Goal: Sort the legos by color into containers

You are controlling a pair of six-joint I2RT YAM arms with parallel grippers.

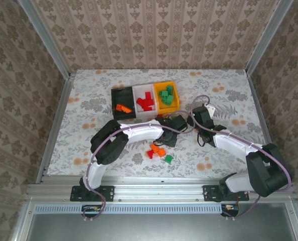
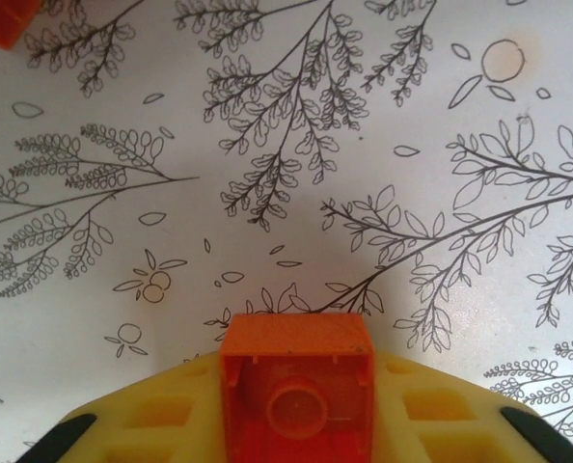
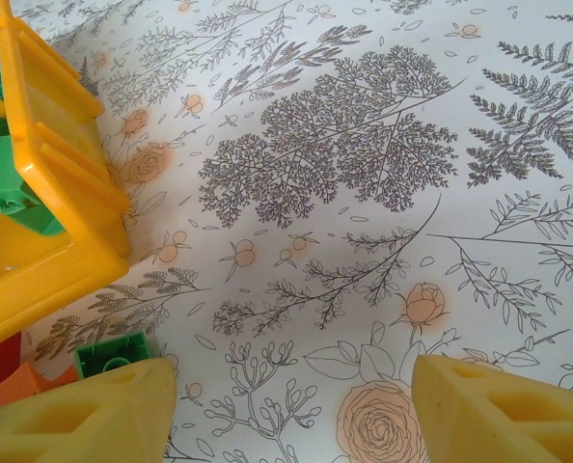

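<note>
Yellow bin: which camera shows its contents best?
Top external: the whole yellow bin from above, green bricks inside. Right wrist catches one corner and a few green bricks. Left wrist faces the tablecloth instead.

floral table [image 1: 89, 100] under three bins [image 1: 134, 100] and loose legos [image 1: 158, 151]

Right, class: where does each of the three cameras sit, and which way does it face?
Top external: overhead, behind the bases, looking down on the table; left arm and right arm show.
Left wrist: faces the table; left gripper holds an orange brick.
Right wrist: faces the table; right gripper open, yellow bin beside it.
Shared: yellow bin, top and right wrist.
</note>
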